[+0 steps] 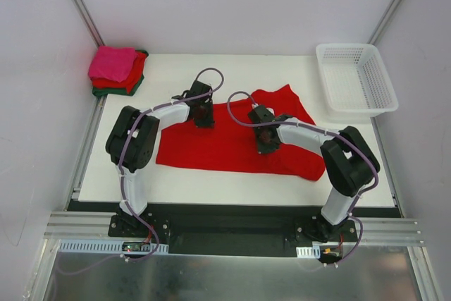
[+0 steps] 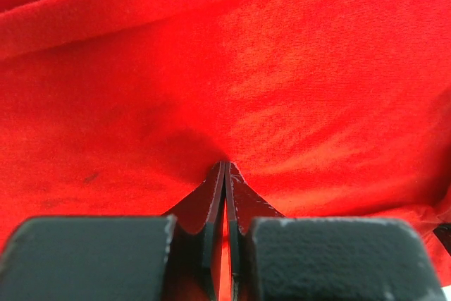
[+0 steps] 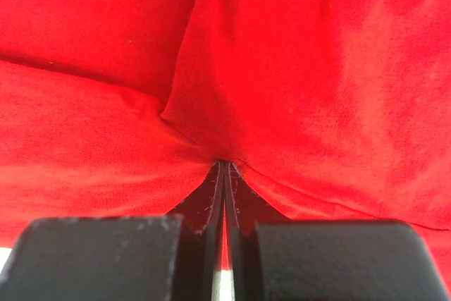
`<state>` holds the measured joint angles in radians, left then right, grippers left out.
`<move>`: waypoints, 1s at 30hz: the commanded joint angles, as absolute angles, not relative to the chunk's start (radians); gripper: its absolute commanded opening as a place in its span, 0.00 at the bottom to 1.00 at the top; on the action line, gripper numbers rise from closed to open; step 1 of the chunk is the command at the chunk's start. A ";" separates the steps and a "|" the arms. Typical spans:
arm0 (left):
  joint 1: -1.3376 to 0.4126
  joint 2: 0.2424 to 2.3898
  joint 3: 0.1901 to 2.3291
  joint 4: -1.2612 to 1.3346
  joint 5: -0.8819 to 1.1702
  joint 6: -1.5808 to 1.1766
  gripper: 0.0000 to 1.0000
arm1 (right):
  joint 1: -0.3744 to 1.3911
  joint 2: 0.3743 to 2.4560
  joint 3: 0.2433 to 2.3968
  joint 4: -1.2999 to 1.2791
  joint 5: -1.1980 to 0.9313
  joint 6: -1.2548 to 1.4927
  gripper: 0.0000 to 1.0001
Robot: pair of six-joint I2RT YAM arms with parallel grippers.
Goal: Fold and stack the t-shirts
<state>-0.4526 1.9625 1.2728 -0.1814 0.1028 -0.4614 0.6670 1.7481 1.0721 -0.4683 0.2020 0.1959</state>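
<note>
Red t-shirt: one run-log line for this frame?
red t-shirt: spread out, centre | left gripper: shut, pinching its cloth | right gripper: shut, pinching its cloth | folded stack: far-left corner | basket: far right

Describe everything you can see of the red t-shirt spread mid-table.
The bright red t-shirt is soft, plain cloth, spread mostly flat and lightly wrinkled across the middle of the white table, one sleeve pointing toward the far right. The left gripper and right gripper are each shut, pinching a pucker of its cloth.
</note>
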 commanded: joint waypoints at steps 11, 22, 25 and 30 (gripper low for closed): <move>-0.430 1.818 1.077 -0.350 -0.020 -0.486 0.00 | 0.612 1.809 1.155 -0.506 0.173 0.135 0.01; -0.431 1.626 0.916 -0.368 0.031 -0.518 0.00 | 0.574 1.852 1.242 -0.557 0.160 0.092 0.01; -0.436 1.565 0.873 -0.373 0.047 -0.534 0.00 | 0.568 1.865 1.278 -0.574 0.156 0.077 0.01; -0.469 1.476 0.818 -0.380 0.061 -0.566 0.00 | 0.565 1.887 1.327 -0.600 0.150 0.058 0.02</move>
